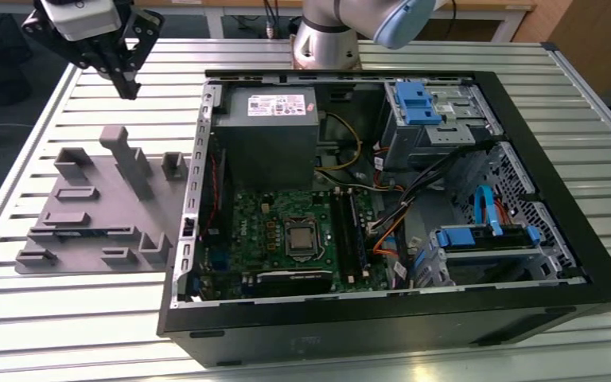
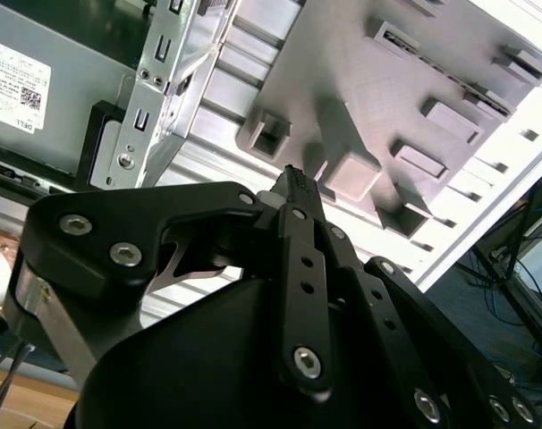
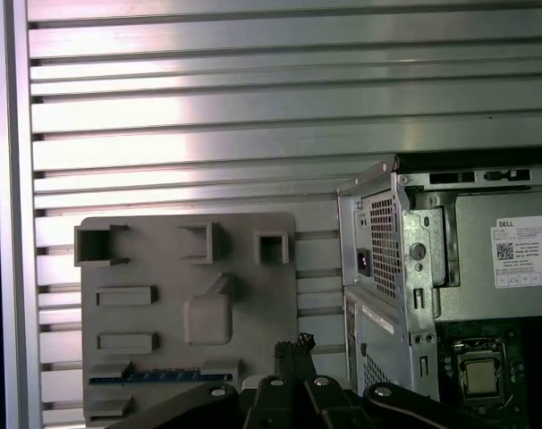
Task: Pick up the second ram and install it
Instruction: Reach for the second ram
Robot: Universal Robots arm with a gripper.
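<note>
Gray tray (image 1: 109, 208) holds ram (image 1: 83, 231) in its long slot, untouched | gripper (image 1: 130, 86) clenched, empty, high beyond tray's tall-block end | step: approach for pickup | grasp likely needs jaws parted, aligned along ram

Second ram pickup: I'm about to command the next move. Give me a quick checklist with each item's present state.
1. Second ram located: ok, it stands on edge in a long slot of the gray tray.
2. Gripper empty: ok, shut with nothing held.
3. Jaws open for a grasp: not ok, they are shut.
4. Gripper over the ram: not ok; in the exterior view it hangs off the tray, past the end away from the ram.
5. Computer case open: ok, motherboard exposed.
6. Free memory slot on the motherboard: cannot tell.
</note>
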